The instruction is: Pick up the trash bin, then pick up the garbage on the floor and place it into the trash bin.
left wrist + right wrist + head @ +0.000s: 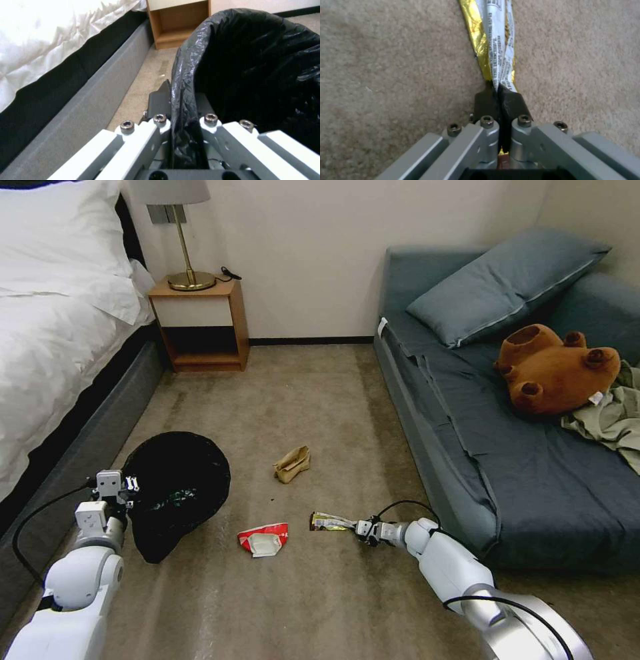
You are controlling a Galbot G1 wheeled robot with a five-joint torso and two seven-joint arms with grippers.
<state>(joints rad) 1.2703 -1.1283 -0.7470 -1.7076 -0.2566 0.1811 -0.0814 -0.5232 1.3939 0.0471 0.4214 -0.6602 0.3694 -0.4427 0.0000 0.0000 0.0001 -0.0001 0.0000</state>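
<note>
The trash bin [177,490], lined with a crinkly black bag, tilts over the carpet at the left. My left gripper [119,488] is shut on its rim [181,100], one finger outside and one inside the bag. On the floor lie a crumpled brown paper bag [292,463] and a red-and-white wrapper [265,539]. My right gripper [358,527] is low over the carpet, shut on one end of the long gold snack wrapper [493,45], which stretches away from the fingers [486,101].
A bed [53,333] with a grey base runs along the left beside the bin. A wooden nightstand [199,323] with a lamp stands at the back wall. A blue sofa [507,447] with a plush bear and olive cloth fills the right.
</note>
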